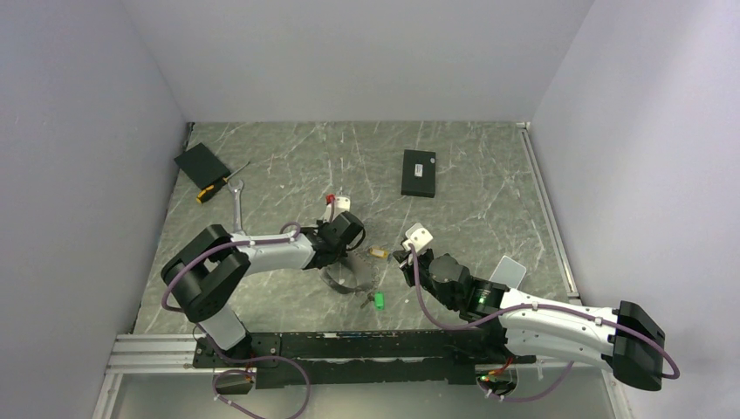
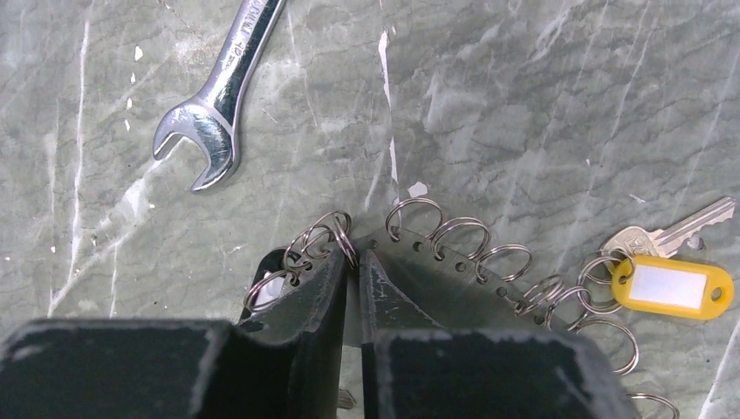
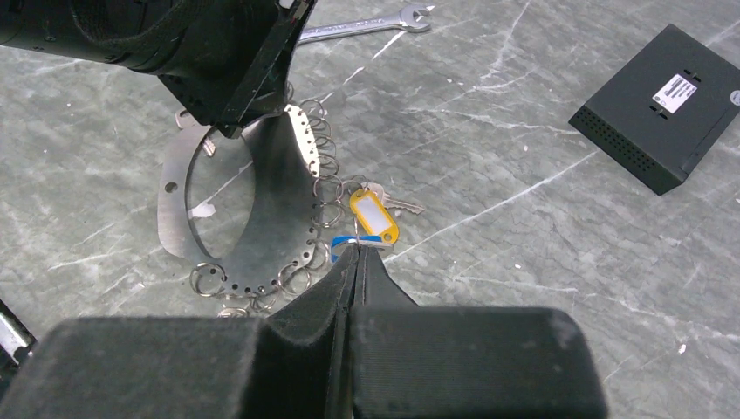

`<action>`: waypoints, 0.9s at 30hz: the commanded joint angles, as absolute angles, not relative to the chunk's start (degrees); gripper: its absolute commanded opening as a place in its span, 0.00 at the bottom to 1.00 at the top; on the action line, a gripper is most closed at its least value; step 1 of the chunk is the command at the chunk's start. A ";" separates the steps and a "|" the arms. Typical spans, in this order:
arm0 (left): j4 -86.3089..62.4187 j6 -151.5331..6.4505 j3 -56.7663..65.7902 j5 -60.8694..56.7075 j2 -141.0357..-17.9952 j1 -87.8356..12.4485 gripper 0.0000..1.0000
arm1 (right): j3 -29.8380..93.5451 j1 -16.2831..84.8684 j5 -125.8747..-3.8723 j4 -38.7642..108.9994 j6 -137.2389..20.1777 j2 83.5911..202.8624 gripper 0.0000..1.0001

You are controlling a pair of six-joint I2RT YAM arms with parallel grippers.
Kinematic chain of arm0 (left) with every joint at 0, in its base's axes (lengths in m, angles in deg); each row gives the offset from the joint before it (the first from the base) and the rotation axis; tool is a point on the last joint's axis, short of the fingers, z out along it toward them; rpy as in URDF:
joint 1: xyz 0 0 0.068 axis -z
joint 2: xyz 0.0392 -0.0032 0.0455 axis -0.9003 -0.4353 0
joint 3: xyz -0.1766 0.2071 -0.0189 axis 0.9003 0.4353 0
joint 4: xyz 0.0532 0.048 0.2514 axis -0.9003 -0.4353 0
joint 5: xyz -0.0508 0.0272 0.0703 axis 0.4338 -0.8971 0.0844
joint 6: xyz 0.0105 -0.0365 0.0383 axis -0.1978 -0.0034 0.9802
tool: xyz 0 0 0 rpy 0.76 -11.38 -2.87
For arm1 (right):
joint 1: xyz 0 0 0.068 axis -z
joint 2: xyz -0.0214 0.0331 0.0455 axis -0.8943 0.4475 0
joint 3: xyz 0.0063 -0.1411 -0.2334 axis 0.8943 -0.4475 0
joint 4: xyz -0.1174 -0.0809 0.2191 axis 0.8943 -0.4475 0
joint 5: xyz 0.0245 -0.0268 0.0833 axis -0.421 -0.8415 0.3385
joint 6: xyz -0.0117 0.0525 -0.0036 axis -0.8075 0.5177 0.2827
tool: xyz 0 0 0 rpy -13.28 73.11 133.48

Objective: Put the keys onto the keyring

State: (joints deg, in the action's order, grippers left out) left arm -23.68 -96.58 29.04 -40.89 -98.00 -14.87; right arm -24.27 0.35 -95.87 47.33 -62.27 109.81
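Note:
The keyring (image 3: 288,188) is a grey metal band bent into a loop, with a row of holes and several small split rings (image 2: 458,236) along its edge. It lies flat on the table. My left gripper (image 2: 356,257) is closing on its rim, also seen from above (image 1: 347,251). A key with a yellow tag (image 3: 373,214) hangs on one split ring and lies on the table (image 2: 670,286). My right gripper (image 3: 356,249) is shut on the thin wire ring of a blue-tagged key (image 3: 368,241), right next to the band. A green-headed key (image 1: 379,301) lies loose nearer the arms' bases.
A silver wrench (image 2: 218,96) lies beyond the keyring on the left (image 1: 237,205). A black box (image 1: 418,172) sits at the back (image 3: 668,105). A black pad (image 1: 202,164) and a yellow-handled screwdriver (image 1: 214,189) lie at the far left. Walls enclose the table.

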 commanded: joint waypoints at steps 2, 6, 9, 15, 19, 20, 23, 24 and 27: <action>-21.67 -96.78 28.73 -42.79 -98.68 -14.47 0.14 | -23.12 0.51 -95.28 48.33 -61.67 109.15 0.00; -20.72 -96.27 28.91 -43.16 -98.77 -14.49 0.13 | -22.80 0.58 -95.02 48.20 -61.69 109.43 0.00; -19.26 -95.28 29.46 -43.31 -98.41 -14.39 0.07 | -22.68 0.56 -94.93 48.28 -61.88 109.62 0.00; -14.54 -87.27 32.43 -37.86 -94.27 -14.25 0.00 | -22.13 0.59 -94.66 48.03 -62.05 109.96 0.00; -9.20 -78.43 36.38 -28.40 -87.41 -14.48 0.00 | -21.27 0.61 -94.68 47.78 -62.64 109.81 0.00; -8.67 -76.81 37.10 -26.01 -85.57 -14.62 0.00 | -20.95 0.58 -94.68 47.71 -62.70 109.72 0.00; -9.56 -73.85 37.99 -18.24 -80.19 -15.70 0.00 | -19.65 0.63 -94.81 47.48 -63.06 108.96 0.00; -9.86 -72.78 38.15 -16.20 -78.36 -15.98 0.00 | -19.31 0.58 -94.88 47.46 -63.26 108.63 0.00; -9.51 -69.29 38.97 -10.70 -73.60 -16.21 0.00 | -18.55 0.58 -94.63 47.62 -63.94 106.85 0.00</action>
State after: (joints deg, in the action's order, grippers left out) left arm -13.56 -76.60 38.25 -21.70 -79.77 -15.66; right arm -22.13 0.40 -94.86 45.91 -62.76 109.56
